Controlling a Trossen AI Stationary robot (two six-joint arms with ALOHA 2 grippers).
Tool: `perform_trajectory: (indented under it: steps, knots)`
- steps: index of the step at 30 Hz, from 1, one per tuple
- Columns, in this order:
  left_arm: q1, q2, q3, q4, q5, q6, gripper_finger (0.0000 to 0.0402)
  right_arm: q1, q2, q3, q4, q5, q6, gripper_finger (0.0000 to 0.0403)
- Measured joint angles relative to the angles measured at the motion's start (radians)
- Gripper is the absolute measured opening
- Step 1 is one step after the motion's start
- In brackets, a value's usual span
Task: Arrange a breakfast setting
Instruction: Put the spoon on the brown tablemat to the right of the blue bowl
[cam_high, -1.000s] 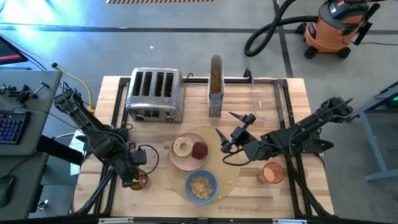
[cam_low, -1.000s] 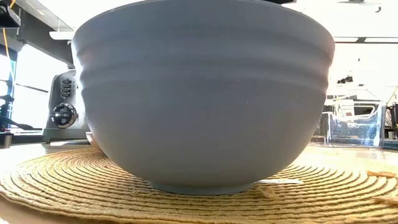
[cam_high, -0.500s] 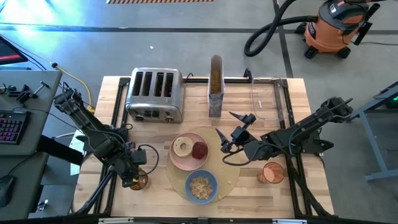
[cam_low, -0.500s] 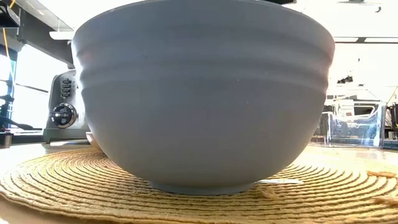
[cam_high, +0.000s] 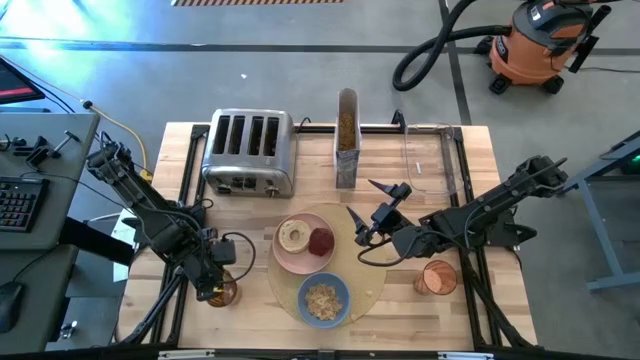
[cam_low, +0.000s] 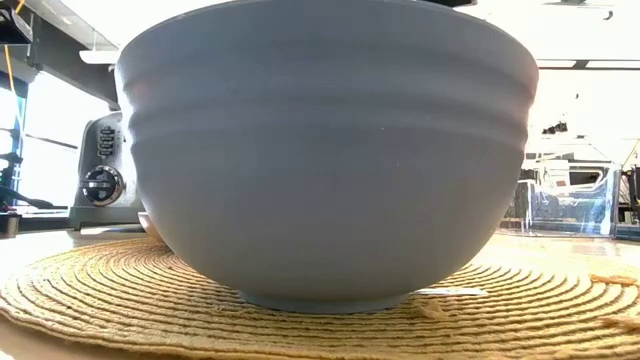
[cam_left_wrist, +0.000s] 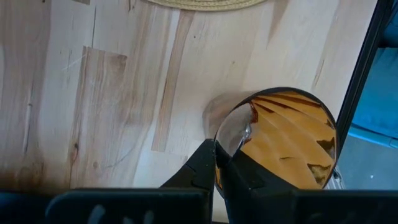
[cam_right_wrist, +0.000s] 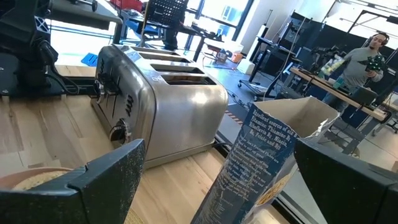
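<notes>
A round tan placemat (cam_high: 368, 278) lies at the table's middle front. On it sit a pink plate (cam_high: 290, 257) with a tan bagel (cam_high: 293, 236) and a red fruit (cam_high: 321, 241), and a blue bowl (cam_high: 323, 299) of beige cereal flakes (cam_high: 322, 300). My left gripper (cam_high: 218, 284) points down into an amber ribbed glass (cam_left_wrist: 292, 140) at the front left. It is shut on the rim of the glass. My right gripper (cam_high: 373, 214) hovers open over the placemat's right part, with nothing between its fingers. My left gripper pinches the glass's rim between its two fingers (cam_left_wrist: 200, 167) from above, pointing steeply down. A shiny reflection shows just past the fingertips, in the glass. The fingers hide the exact place of contact.
A steel toaster (cam_high: 248, 152) stands at the back left, a tall blue cereal box (cam_high: 346, 135) at the back middle and a clear box (cam_high: 432, 158) at the back right. A pink cup (cam_high: 438, 277) stands right of the placemat. A person (cam_right_wrist: 367, 59) is far off in the room.
</notes>
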Motion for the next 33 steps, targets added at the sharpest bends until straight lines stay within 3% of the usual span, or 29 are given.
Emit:
perform_trajectory:
  steps: [33]
  knots:
    - [0.000, -0.001, 0.000, 0.000, -0.015, 0.001, 0.0003, 0.000, 0.000, 0.000, 0.000, 0.000, 0.002, 0.0397]
